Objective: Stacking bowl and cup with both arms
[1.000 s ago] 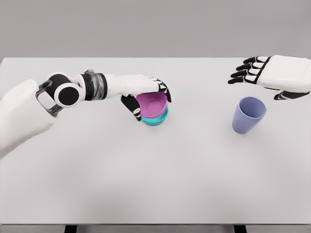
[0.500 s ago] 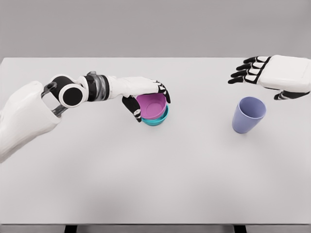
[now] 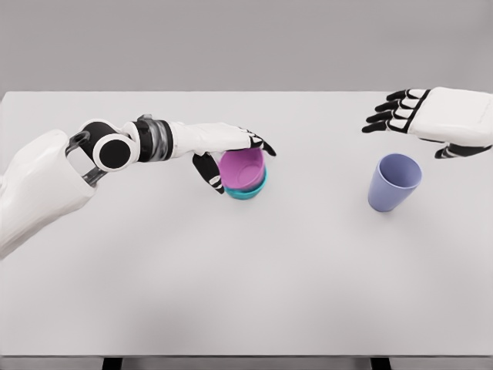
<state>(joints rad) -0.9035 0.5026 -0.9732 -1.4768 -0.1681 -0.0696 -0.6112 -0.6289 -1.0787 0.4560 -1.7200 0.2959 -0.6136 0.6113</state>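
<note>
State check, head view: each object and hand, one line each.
pink bowl: nested in the teal bowl, tilted, open side up
teal bowl: upright on the table, under the pink bowl
purple cup: upright, apart from the bowls, untouched
left hand: fingers opened around the pink bowl
right hand: open, above the cup, holding nothing

Bright, even, diffuse light fills the render, probably from overhead. The white worktop (image 3: 246,293) shows no glare, only faint soft shadows: a pale smudge under the cup (image 3: 394,183) toward 6 o'clock and a dim patch beneath the stacked bowls (image 3: 245,174). Everything is sharp, without blur; edges toward 3 and 9 o'clock stay undistorted
</note>
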